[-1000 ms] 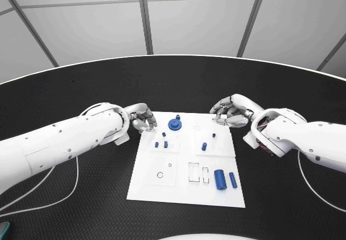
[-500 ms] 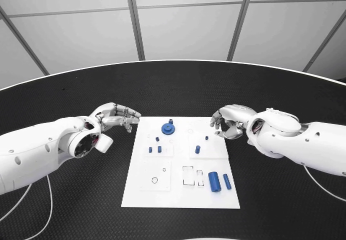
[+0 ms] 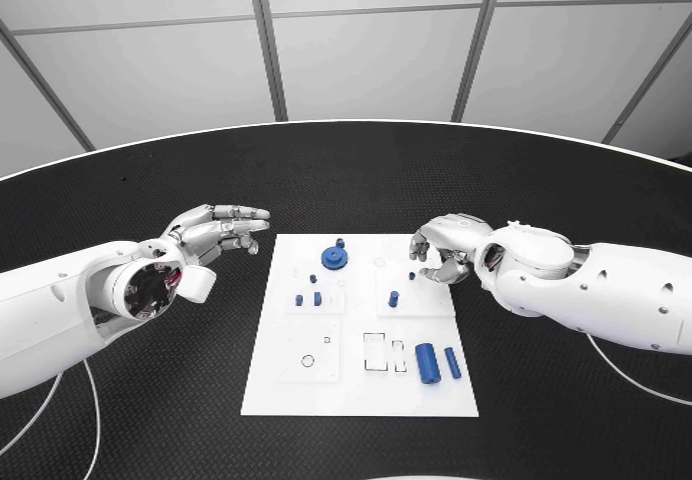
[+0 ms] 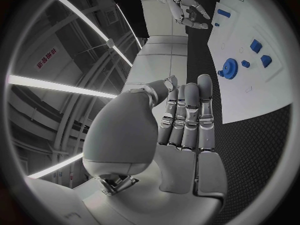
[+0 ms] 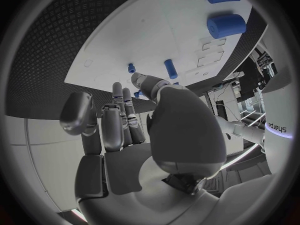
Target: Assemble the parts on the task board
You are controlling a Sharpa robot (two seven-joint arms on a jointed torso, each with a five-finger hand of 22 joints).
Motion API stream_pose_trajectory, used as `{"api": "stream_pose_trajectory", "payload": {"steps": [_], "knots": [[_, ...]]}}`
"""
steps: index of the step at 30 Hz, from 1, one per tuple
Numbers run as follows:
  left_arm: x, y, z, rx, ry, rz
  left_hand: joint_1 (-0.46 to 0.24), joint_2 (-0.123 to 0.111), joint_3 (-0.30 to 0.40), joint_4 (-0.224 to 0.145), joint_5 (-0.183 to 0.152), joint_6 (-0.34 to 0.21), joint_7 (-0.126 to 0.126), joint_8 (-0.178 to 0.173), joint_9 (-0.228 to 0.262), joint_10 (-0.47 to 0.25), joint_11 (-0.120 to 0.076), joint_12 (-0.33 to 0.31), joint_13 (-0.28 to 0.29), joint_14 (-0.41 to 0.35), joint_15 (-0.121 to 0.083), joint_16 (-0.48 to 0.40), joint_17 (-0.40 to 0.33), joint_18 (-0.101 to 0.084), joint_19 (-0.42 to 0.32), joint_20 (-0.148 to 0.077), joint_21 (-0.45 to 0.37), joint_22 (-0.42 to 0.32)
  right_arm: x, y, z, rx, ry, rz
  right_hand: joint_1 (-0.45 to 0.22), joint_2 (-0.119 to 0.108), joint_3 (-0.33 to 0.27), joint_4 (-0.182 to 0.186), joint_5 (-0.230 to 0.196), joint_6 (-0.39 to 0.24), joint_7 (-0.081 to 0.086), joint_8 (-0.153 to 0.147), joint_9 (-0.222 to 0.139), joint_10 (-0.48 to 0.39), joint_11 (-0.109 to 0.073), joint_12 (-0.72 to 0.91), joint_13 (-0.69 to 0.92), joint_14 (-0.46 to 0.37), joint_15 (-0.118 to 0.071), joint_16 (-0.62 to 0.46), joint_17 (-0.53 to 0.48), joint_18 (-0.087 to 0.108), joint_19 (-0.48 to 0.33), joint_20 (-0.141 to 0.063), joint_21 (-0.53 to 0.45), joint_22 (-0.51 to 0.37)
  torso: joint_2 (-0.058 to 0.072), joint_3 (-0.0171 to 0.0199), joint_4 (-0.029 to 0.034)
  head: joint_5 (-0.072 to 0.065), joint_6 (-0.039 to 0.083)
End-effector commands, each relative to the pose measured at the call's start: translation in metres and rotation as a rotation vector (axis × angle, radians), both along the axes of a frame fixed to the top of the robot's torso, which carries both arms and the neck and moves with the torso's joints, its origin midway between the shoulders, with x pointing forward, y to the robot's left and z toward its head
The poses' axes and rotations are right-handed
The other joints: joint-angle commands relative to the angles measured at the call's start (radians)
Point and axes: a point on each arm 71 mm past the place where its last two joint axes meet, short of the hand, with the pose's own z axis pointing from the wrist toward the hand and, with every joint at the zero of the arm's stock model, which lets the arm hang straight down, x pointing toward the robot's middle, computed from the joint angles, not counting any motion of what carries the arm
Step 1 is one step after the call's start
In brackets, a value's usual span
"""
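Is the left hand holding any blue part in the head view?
No. The left hand is stretched out, holding nothing, over the black table beside the task board.

Board (image 3: 361,385): mid-table.
Gear (image 3: 335,259): board's far end.
Cylinders (image 3: 427,362): near right corner.
Hands: left hand (image 3: 216,230) left of board, right hand (image 3: 440,248) over right edge.

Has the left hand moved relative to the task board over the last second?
Yes. The left hand has pulled away from the task board: it was over the board's far left corner, and now hovers open over the table beside it.
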Motion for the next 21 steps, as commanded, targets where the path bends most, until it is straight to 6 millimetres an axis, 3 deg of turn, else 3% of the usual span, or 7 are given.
{"api": "stream_pose_trajectory", "payload": {"steps": [1,4,21], "knots": [[-0.001,0.0,0.0,-0.004,-0.001,-0.001,-0.007,0.0,-0.006,0.001,-0.003,0.002,0.006,-0.006,0.001,-0.009,0.002,-0.003,-0.001,-0.009,0.001,-0.006,-0.001,0.015,-0.008,-0.003,-0.007,-0.002,0.0,0.002,-0.004,-0.005,0.012,0.003,0.013,0.001,0.007,-0.001,0.005,0.011,-0.001,0.001,0.002,0.014,-0.001,-0.006,-0.007,0.046,0.002,0.006,0.003,-0.009,0.007,0.001,0.005,0.004,0.001,0.0,-0.0007,-0.005,-0.002],[-0.001,0.0,0.001,-0.007,-0.003,0.0,-0.007,0.0,-0.006,0.001,-0.003,0.002,0.006,-0.006,0.001,-0.009,0.002,-0.003,-0.001,-0.009,0.001,-0.006,-0.001,0.015,-0.008,-0.003,-0.007,-0.002,0.0,0.004,-0.01,-0.011,0.027,0.008,0.014,0.001,0.008,-0.001,0.005,0.013,-0.001,0.001,0.002,0.016,-0.002,-0.007,-0.008,0.046,0.002,0.007,0.004,-0.009,0.007,0.001,0.007,0.006,0.001,0.0018,-0.0002,-0.005,-0.004],[-0.002,-0.001,0.001,-0.011,0.001,-0.01,-0.005,0.002,-0.007,0.0,-0.003,0.001,0.006,-0.006,0.002,-0.009,0.002,-0.003,0.0,-0.01,0.001,-0.007,-0.002,0.015,-0.008,-0.002,-0.009,-0.003,0.004,0.013,-0.018,-0.011,0.036,0.028,0.012,0.004,0.01,-0.001,0.008,0.022,-0.003,0.001,0.002,0.03,-0.003,-0.013,-0.018,0.047,0.001,0.01,0.007,-0.01,0.009,0.0,0.012,0.011,0.001,0.0016,0.0012,-0.003,-0.007]]}}
